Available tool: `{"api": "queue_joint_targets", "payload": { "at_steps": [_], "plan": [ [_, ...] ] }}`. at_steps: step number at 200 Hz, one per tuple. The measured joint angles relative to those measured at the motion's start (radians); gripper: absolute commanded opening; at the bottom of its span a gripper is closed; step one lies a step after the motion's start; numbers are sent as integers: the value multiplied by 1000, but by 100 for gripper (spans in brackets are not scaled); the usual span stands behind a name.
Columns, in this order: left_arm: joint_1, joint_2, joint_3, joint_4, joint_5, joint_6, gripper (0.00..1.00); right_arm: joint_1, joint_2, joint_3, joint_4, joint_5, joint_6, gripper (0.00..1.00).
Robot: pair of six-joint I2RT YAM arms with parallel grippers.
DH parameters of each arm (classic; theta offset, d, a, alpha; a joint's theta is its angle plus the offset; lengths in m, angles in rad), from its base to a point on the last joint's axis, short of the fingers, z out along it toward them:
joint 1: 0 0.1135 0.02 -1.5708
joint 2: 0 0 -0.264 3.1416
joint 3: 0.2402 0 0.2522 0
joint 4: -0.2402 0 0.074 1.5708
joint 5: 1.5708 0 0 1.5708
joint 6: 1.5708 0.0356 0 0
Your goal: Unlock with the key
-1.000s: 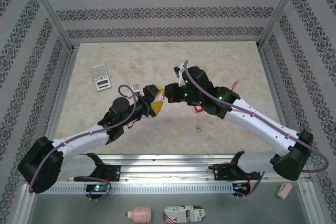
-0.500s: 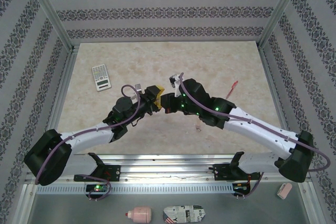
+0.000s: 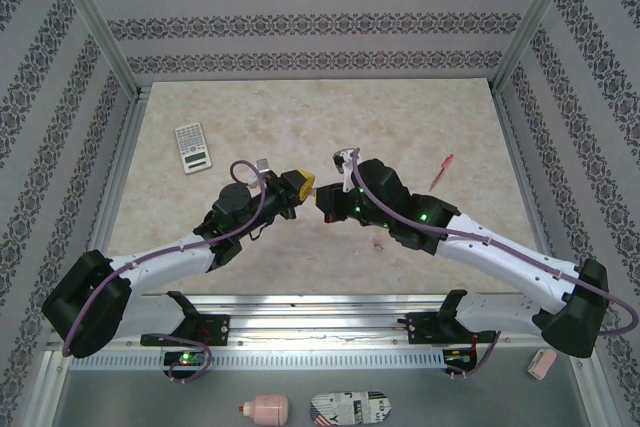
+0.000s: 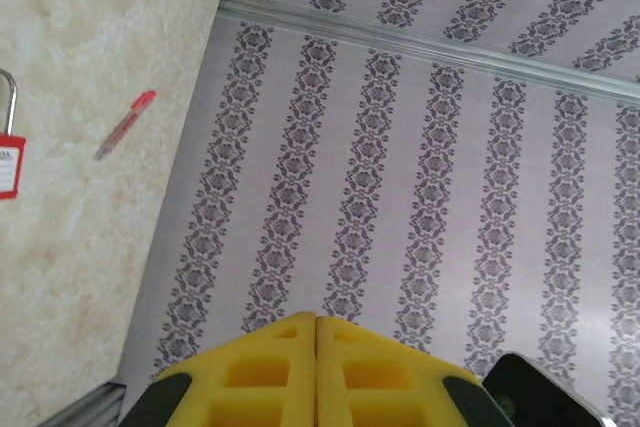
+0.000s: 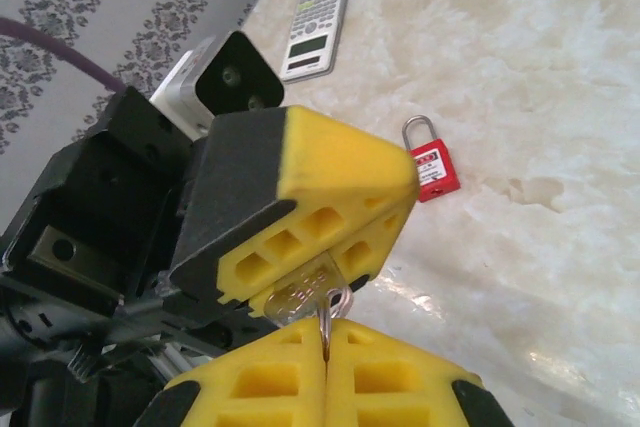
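Count it up: two pincers, one key, one padlock, one calculator, one red pen. Both arms meet over the middle of the desk [image 3: 400,117], nose to nose. The left pincer [image 3: 303,185] is clamped tight, yellow fingers pressed together, and the right wrist view shows the key [image 5: 303,299] pinched between them. The right pincer [image 5: 325,342] is squeezed tight too, and the key's ring drops straight into the seam between its fingers. So one key, two grips: its metal head sits right where the two sets of yellow tips touch.

The red padlock [image 5: 432,165] lies flat on the desk beyond the pincers, shackle pointing away from the camera, touching neither of them. The left wrist view catches it at the left edge of the frame, with the red pen [image 4: 125,125] lying further out toward the wall. The calculator [image 3: 192,147] rests well apart, at the far left of the desk.
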Motion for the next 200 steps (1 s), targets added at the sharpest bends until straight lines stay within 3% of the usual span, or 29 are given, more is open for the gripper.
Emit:
{"api": "queue_joint_targets", "payload": {
  "at_steps": [50, 68, 75, 91, 124, 145, 200],
  "plan": [
    [0, 13, 36, -45, 40, 29, 0, 1, -48, -56, 29, -11, -11, 0],
    [1, 13, 63, -91, 49, 74, 0, 1, -53, -67, 36, -26, -8, 45],
    [2, 13, 81, -115, 56, 101, 0, 1, -57, -73, 40, -31, -8, 53],
    [2, 13, 137, -183, 82, 187, 0, -6, -85, -95, 40, -51, 7, 60],
    [2, -26, 209, -281, 113, 417, 0, -128, -184, -132, 60, -169, 104, 61],
    [2, -37, 211, -278, 126, 517, 0, -199, -200, -161, 170, -259, 190, 57],
    [3, 31, 163, -131, 132, 565, 0, -231, -82, -255, 505, -417, 391, 41]
  ]
}}
